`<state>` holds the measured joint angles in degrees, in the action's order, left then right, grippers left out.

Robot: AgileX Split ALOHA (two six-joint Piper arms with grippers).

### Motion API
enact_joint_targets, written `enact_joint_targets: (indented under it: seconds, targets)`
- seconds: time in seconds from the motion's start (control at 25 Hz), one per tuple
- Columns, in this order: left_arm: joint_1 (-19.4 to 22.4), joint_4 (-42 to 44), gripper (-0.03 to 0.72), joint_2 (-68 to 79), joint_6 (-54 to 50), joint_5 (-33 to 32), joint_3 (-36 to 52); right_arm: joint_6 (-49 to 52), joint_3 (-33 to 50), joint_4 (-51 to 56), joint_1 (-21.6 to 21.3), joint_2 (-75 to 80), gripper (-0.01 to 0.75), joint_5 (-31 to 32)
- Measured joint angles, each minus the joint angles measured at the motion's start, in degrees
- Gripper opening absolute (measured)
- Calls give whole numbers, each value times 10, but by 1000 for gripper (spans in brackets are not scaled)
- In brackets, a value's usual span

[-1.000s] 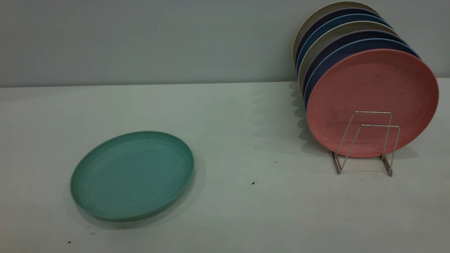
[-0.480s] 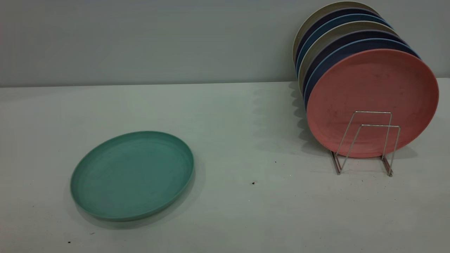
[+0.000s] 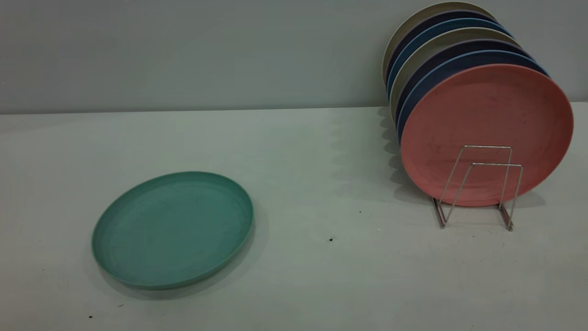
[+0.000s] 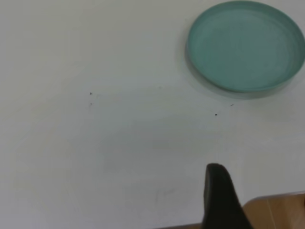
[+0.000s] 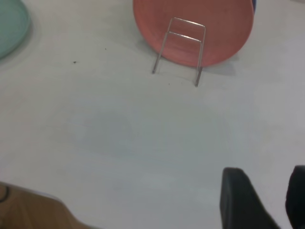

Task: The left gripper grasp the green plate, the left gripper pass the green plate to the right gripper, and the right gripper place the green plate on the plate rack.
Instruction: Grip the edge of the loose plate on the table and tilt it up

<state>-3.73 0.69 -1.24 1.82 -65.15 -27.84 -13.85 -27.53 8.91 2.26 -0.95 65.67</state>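
Left pincer (image 4: 220,200): only one matte black finger shows in its wrist view, above bare desk (image 4: 119,143); whether it is parted or closed cannot be told. It holds nothing and is well apart from the round teal-green matte plate (image 3: 172,229).

Right pincer (image 5: 267,198): two dark fingers with a clear gap between them, parted, empty, above bare desk.

Neither pincer appears in the exterior view.

Green plate lies flat on the pale desk, left side, well apart from the thin silver wire plate rack (image 3: 477,186).

Rack at right holds upright plates: salmon-pink plate (image 3: 487,119) foremost, dark blue and beige ones behind, mostly hidden. Two front wire loops stand free.
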Motion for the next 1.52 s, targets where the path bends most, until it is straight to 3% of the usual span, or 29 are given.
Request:
enact_joint_targets:
  seconds: [0.52, 0.64, 0.92, 1.16, 1.36, 1.52]
  targets:
    - [0, 5, 454, 0, -4, 1, 0, 5, 0, 3, 0, 0, 257, -1]
    - [0, 3, 454, 0, -6, 28, -7, 15, -1, 0, 0, 0, 257, -10]
    - [0, -63, 454, 183, -61, 146, -10, -3, -9, 11, 0, 92, 265, -164]
    - [0, -281, 454, 463, 153, 254, -17, -67, -9, 101, 0, 250, 355, -240]
    - [0, -497, 454, 729, 410, 278, -75, -173, -9, 215, 0, 380, 373, -303]
    - [11, -637, 454, 924, 542, 285, -149, -261, -9, 315, 0, 469, 373, -330]
